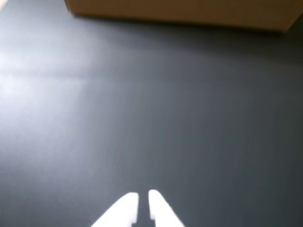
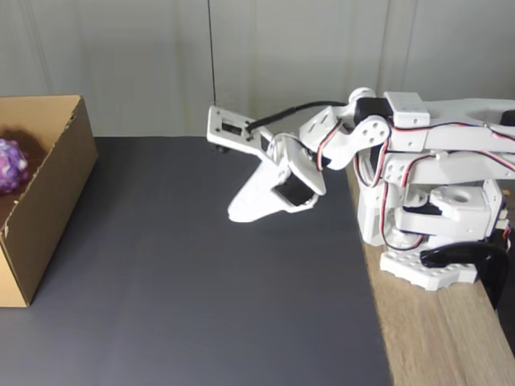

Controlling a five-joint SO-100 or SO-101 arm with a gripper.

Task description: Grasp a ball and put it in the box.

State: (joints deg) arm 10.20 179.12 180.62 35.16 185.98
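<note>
My jaws stand almost closed, with only a thin gap between the two white tips, and they hold nothing. In the wrist view my gripper (image 1: 143,201) points over the bare dark grey mat (image 1: 151,118), with the brown cardboard box (image 1: 189,12) far ahead at the top edge. In the fixed view my gripper (image 2: 235,215) hangs above the mat, well apart from the box (image 2: 48,201), which stands at the left edge. The ball (image 2: 10,165), purple and pink with knobs, lies inside the box. My white arm (image 2: 434,137) is folded back over its base on the wooden table (image 2: 434,338) at the right.
</note>
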